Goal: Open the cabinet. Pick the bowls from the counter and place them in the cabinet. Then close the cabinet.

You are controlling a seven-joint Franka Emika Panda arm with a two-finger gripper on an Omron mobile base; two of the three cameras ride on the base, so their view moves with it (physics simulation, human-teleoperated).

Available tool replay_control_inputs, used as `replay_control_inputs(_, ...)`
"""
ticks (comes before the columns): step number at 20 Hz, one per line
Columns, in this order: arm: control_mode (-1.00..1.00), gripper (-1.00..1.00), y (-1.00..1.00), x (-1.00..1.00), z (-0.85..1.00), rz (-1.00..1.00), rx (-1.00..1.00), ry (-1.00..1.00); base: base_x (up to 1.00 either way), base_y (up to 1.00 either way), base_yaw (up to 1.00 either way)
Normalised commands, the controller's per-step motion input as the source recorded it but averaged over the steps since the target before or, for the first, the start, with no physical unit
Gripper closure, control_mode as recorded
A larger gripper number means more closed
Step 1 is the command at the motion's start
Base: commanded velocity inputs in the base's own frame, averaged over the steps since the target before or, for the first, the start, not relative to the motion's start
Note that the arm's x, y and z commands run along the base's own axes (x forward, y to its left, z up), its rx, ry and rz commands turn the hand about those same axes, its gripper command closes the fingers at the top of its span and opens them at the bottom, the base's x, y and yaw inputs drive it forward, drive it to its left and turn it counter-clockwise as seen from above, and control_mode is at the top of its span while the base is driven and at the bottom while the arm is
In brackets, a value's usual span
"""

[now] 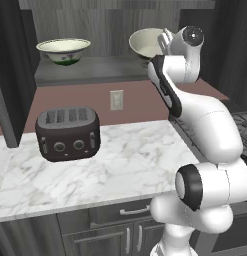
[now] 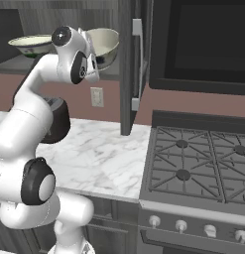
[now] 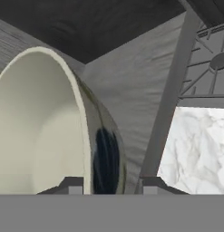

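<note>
Marble counter (image 1: 130, 160) w/ toaster (image 1: 68, 133); cabinet shelf (image 1: 90, 70) w/ two bowls (image 1: 63, 50).

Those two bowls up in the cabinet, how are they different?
The left bowl is smaller and whitish with a green mark; the right bowl is larger, plain beige-grey outside. The left one stands alone; the right one has the gripper astride its rim. Both are cream inside, on the same shelf.

My arm hides right side of larger bowl (image 1: 145, 42) and my gripper (image 3: 109, 183) in left base view. In hand view, left edge cuts off that bowl; fingertips (image 3: 73, 186) barely show. Cabinet (image 1: 90, 70) top cropped. My arm also covers part of toaster (image 2: 57, 126).
</note>
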Motion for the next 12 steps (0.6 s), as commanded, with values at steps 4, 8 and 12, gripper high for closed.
replay_control_inputs(4,-1.0,-1.0,0.0,-0.01,0.0,0.0,0.0,-0.02,0.0,0.0,0.0)
replay_control_inputs(8,-1.0,-1.0,0.0,-0.22,0.03,0.0,0.0,-0.18,0.0,0.0,0.0)
replay_control_inputs(12,-1.0,-1.0,0.0,-0.52,0.18,0.0,0.0,-0.25,0.0,0.0,0.0)
